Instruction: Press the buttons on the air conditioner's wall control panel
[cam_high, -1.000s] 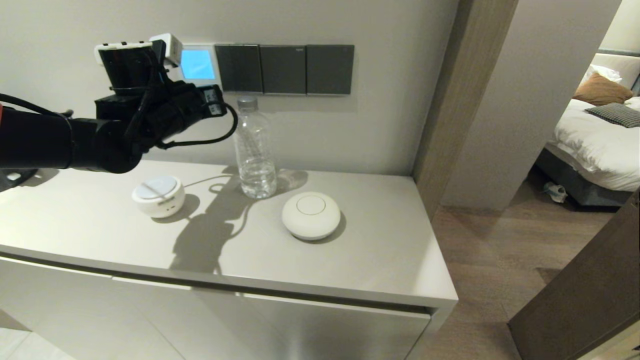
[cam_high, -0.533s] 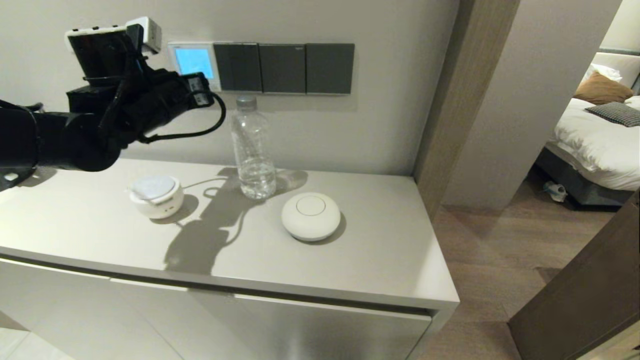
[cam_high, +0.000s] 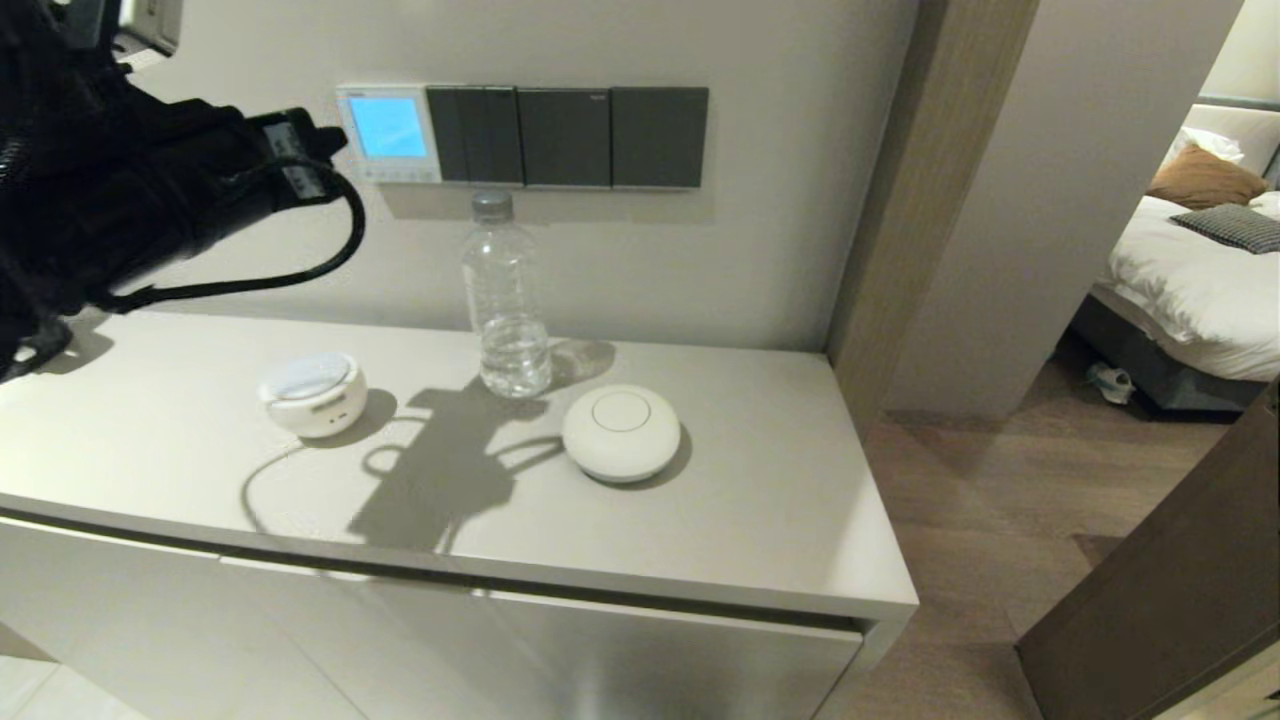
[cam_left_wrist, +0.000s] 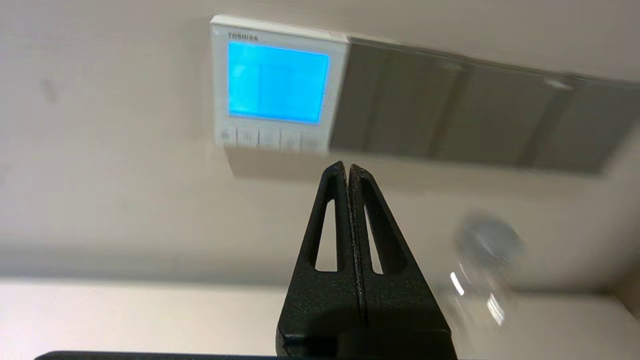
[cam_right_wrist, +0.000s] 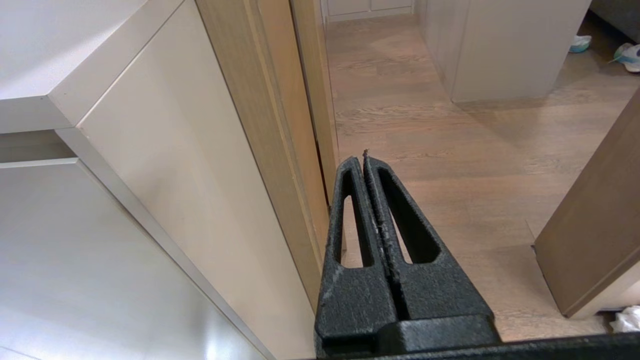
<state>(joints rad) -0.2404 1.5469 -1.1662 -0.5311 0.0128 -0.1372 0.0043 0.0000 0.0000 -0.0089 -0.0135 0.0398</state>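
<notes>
The air conditioner's wall control panel (cam_high: 389, 133) is mounted on the wall above the cabinet top (cam_high: 760, 500), at about 11 o'clock in the head view, with its screen lit light blue. The buttons (cam_left_wrist: 270, 137) are lined up along its bottom edge, and nothing is touching them. Dark grey switch plates (cam_high: 568, 137) are fitted right against the panel's 3 o'clock side.

The left gripper (cam_left_wrist: 348, 167) is seen in its wrist view with the jaws pressed fully together and nothing held between them. It's pointed at the wall just under the button row, clear of the panel. In the head view the bulky black left arm (cam_high: 120, 190) and its gripper get picked up, at about 10 o'clock.

The right gripper (cam_right_wrist: 364, 157) is parked low beside the cabinet, aimed at the wood floor (cam_right_wrist: 450, 150), jaws closed on nothing too.

A clear water bottle (cam_high: 506, 295) is stood directly below the switch plates, with a small white round device (cam_high: 313, 392) at its 8 o'clock and a white puck (cam_high: 621, 433) at its 5 o'clock.
</notes>
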